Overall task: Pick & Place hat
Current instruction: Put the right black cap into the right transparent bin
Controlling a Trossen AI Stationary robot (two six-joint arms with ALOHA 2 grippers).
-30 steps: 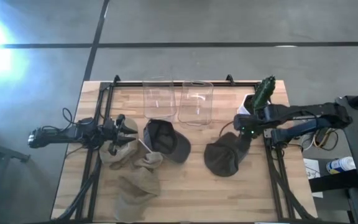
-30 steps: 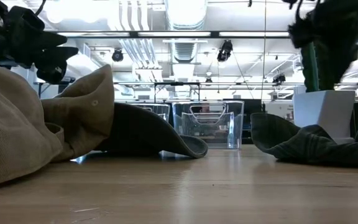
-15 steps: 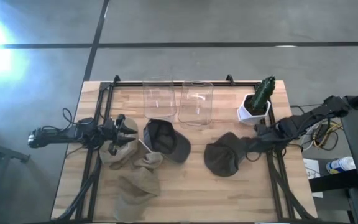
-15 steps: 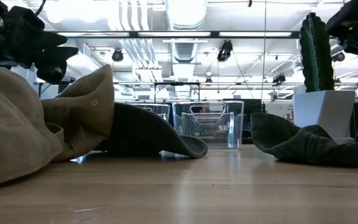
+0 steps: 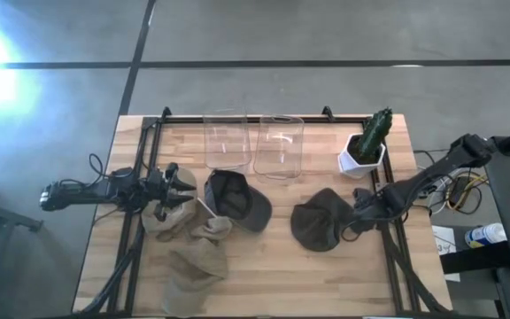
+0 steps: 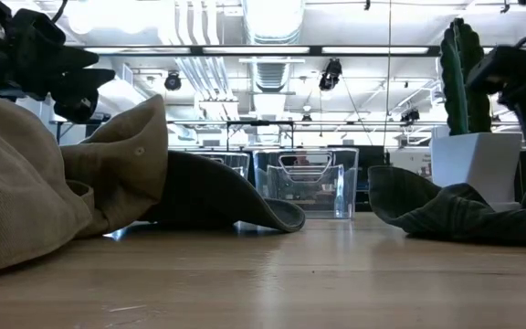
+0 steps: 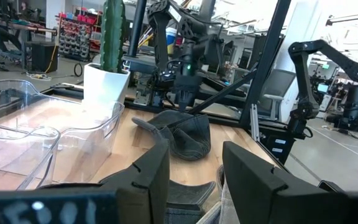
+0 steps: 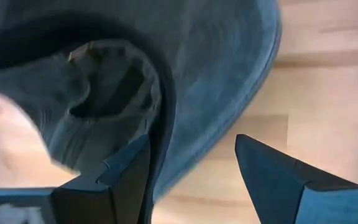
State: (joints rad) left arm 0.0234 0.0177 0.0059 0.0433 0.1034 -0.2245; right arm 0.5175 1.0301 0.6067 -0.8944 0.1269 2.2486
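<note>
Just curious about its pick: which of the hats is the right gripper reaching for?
The dark green hat lying alone near the cactus; the right gripper is at its brim.

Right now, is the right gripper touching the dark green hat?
Cannot tell. In the right wrist view the open right gripper is close over the dark green hat's brim, but no contact or gap shows plainly.

a light wooden table (image 5: 273,266) carries two clear plastic bins (image 5: 253,144) side by side at its far edge, a potted cactus (image 5: 367,146) at the far right corner, a dark olive hat (image 5: 319,221), a dark grey cap (image 5: 235,199) and tan hats (image 5: 193,252).
</note>
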